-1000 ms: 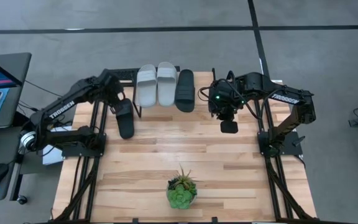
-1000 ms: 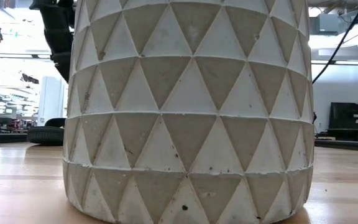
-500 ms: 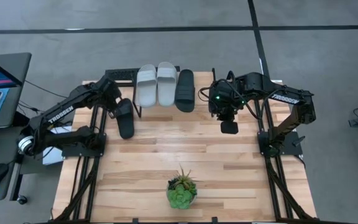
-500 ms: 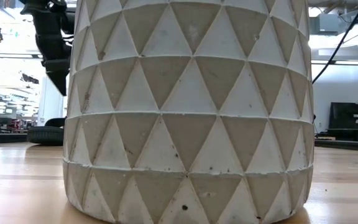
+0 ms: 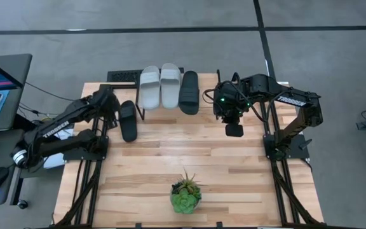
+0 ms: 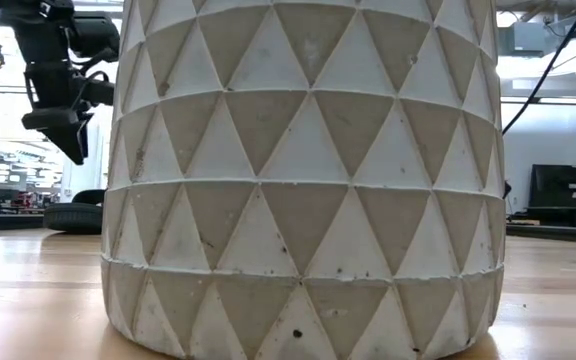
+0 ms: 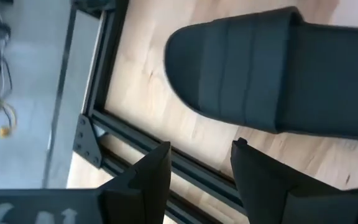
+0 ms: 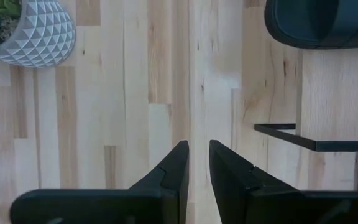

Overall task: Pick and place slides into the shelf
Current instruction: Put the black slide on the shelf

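One black slide (image 5: 128, 121) lies flat on its sole on the table, left of the shelf (image 5: 173, 111); it also shows in the left wrist view (image 7: 278, 68) and in the low view (image 6: 73, 215). Two light grey slides (image 5: 150, 87) (image 5: 170, 84) and a second black slide (image 5: 189, 92) lie side by side on the shelf's plank top. My left gripper (image 5: 110, 104) (image 7: 197, 165) is open, just left of the lone black slide's far end, touching nothing. My right gripper (image 5: 234, 129) (image 8: 199, 163) hovers slightly open over bare table right of the shelf.
A green potted plant (image 5: 185, 196) in a grey faceted pot stands near the table's near edge and fills the low view (image 6: 308, 180). The shelf's black wire legs (image 8: 303, 144) stand close to my right gripper. Bare wood lies between shelf and plant.
My left gripper has come lower beside the lone black slide's far end, toward the table's near edge. The slide lies where it was. My right arm has kept still.
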